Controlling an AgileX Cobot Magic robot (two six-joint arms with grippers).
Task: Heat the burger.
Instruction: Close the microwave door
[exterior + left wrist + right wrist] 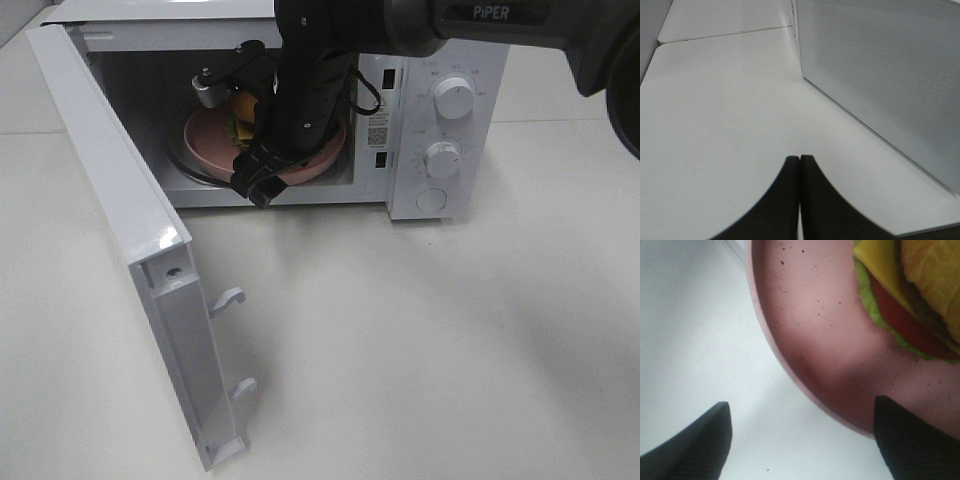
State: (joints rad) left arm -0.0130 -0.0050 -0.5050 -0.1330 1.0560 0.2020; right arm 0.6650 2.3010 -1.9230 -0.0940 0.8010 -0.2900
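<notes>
The burger [241,113] sits on a round pink plate [205,140] inside the open microwave [440,120], mostly hidden by my right arm. In the right wrist view the burger [910,295] shows its bun, yellow cheese, tomato and lettuce on the plate [810,320]. My right gripper [255,185] reaches into the microwave's opening and is open. In its wrist view the gripper [802,410] has one finger on each side of the plate's front rim, without closing on it. My left gripper [800,162] is shut and empty, low over the table, and is out of the exterior view.
The microwave door [130,230] stands swung open to the left, its latch hooks [228,298] pointing toward the table middle. Two knobs [455,97] and a button are on the right panel. A white dotted microwave panel [880,65] stands close beside my left gripper.
</notes>
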